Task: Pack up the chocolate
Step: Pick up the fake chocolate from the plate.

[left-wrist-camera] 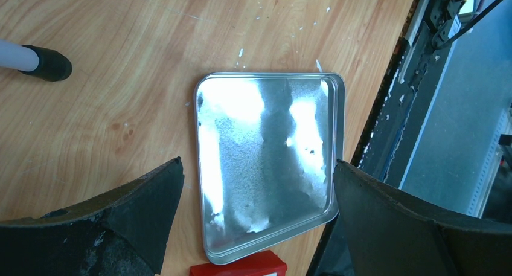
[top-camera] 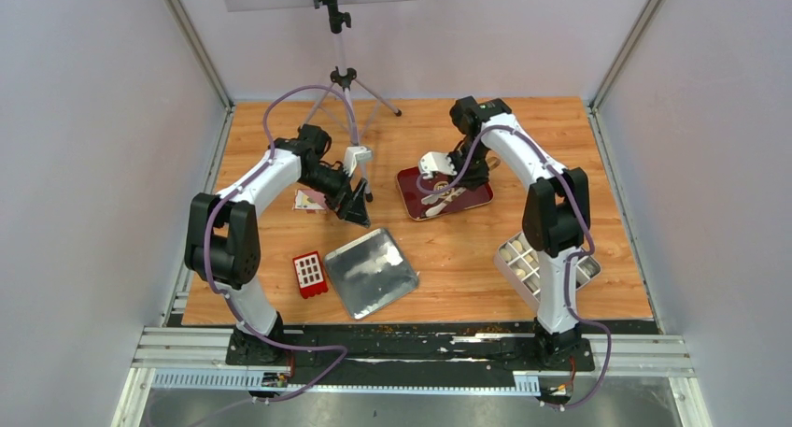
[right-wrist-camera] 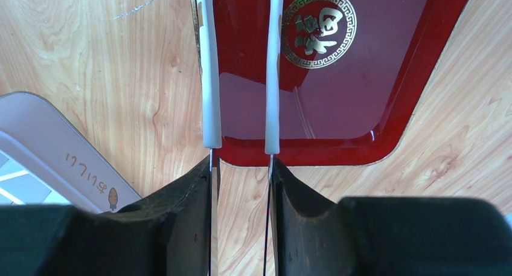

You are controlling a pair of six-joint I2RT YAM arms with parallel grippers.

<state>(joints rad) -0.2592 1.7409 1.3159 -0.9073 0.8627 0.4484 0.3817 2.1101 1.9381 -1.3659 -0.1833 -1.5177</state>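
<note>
Far left: left gripper (left-wrist-camera: 256, 170) spread to full width, empty, hanging above silver lid (top-camera: 372, 273). Red block (top-camera: 310, 274) just beside the lid on its left. Tripod (top-camera: 344, 77) foot close behind that arm.

Middle: right gripper (right-wrist-camera: 241, 164) partly closed on white tongs (right-wrist-camera: 211, 95), one blade along each finger, blades apart and parallel, crossing the rim of red tray (right-wrist-camera: 362, 95) near one corner. Nothing between the blades in the stretch on view; tips cut off at the picture's top, so no telling about a piece there. Printed card (right-wrist-camera: 54, 149) on the wood near the tray, apart from it.

Right: chocolate (top-camera: 516, 252) in compartmented tin (top-camera: 590, 270), cream pieces showing, partly hidden under the right arm's own links; dark ones not to be made out.

Step in hand, as a guess: filling still under way, tongs away from the tin. Closing the tin later calls for an edge-on pinch of a thin, flat lid, then a carry rightward across bare table (top-camera: 467, 259).

Edges: lid close to the near table edge, tin close to the near right corner; little margin for a slide there. Open wood between lid and tin; right arm standing over the tin, to be cleared first.
</note>
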